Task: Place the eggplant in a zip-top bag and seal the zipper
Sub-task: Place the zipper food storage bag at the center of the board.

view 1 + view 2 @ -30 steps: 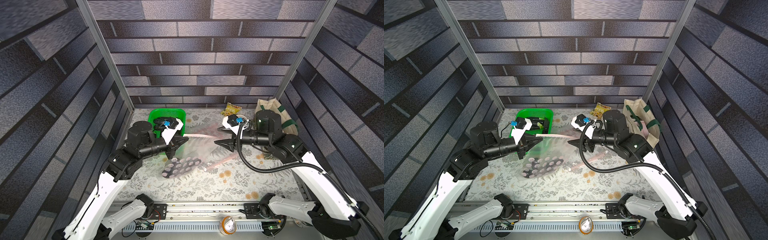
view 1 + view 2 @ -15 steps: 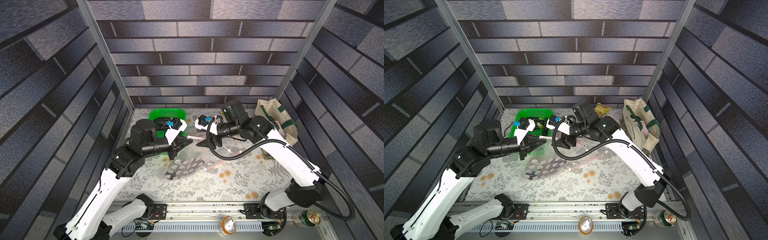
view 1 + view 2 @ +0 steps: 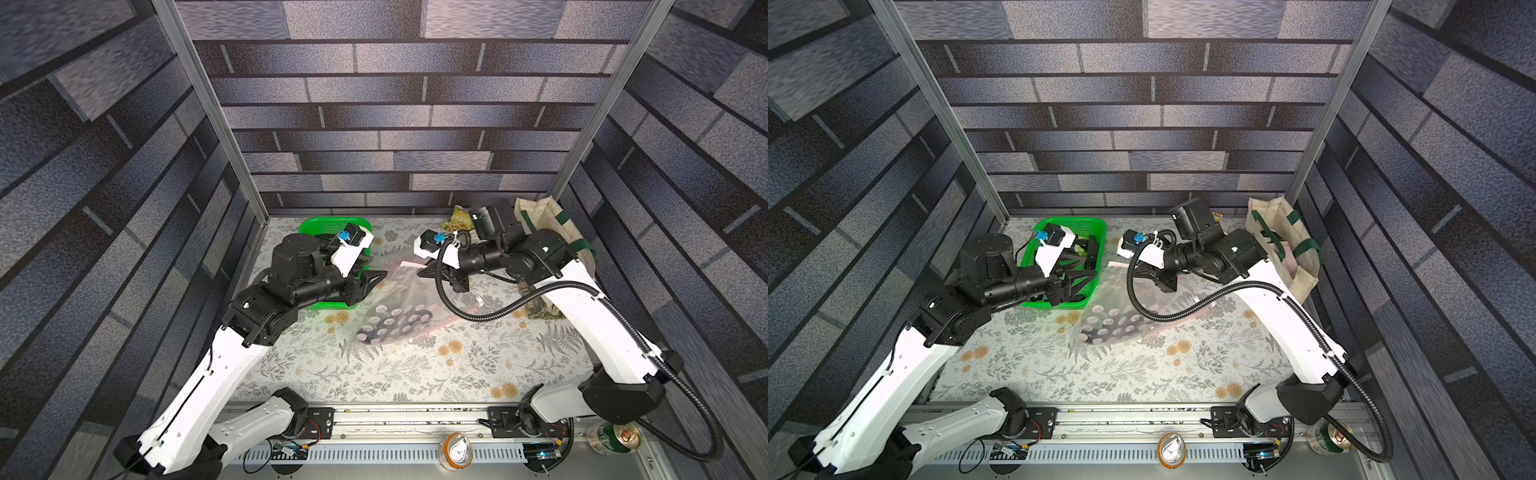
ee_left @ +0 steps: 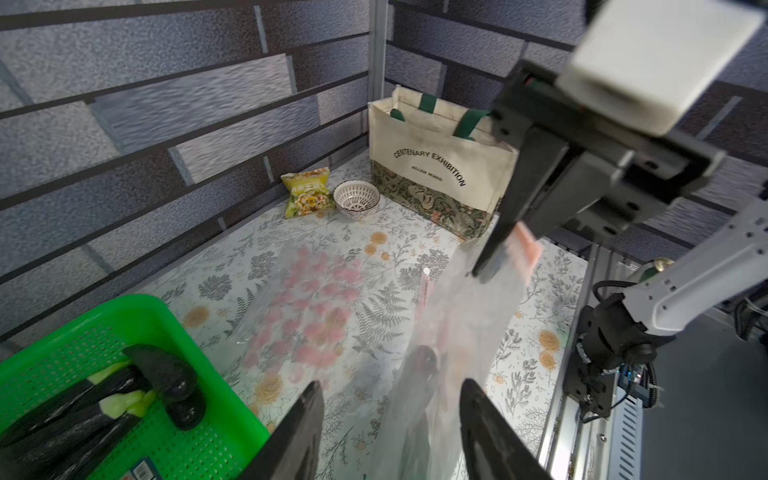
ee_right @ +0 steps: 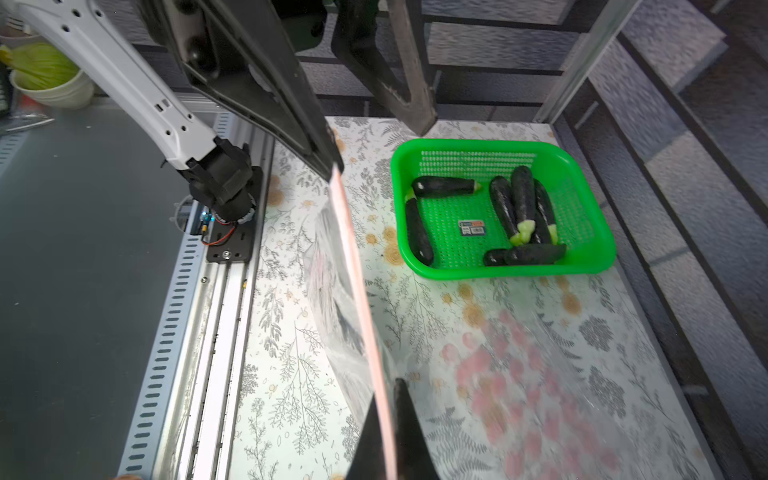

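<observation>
Right claw point(image 4: 492, 259) clenched on zipper strip point(image 5: 357, 270), hanging bag point(image 3: 401, 286) just beside basket point(image 5: 490, 144), likely to tension mouth for sealing. Left claw point(image 4: 390, 388) released, jaws astride film. Eggplant point(image 3: 395, 326), dark shape, apparently inside bag.

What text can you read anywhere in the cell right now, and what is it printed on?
"CENTENARY EXHIBITION": arched across the cream panel of the tote bag.
"WILLIAM MORRIS": smaller, just below it on the same bag.
Print on the snack packet: too blurred to read.
The sticker on the floor of the green basket: too small to read.
Label on the green can by the front rail: unreadable.
</observation>
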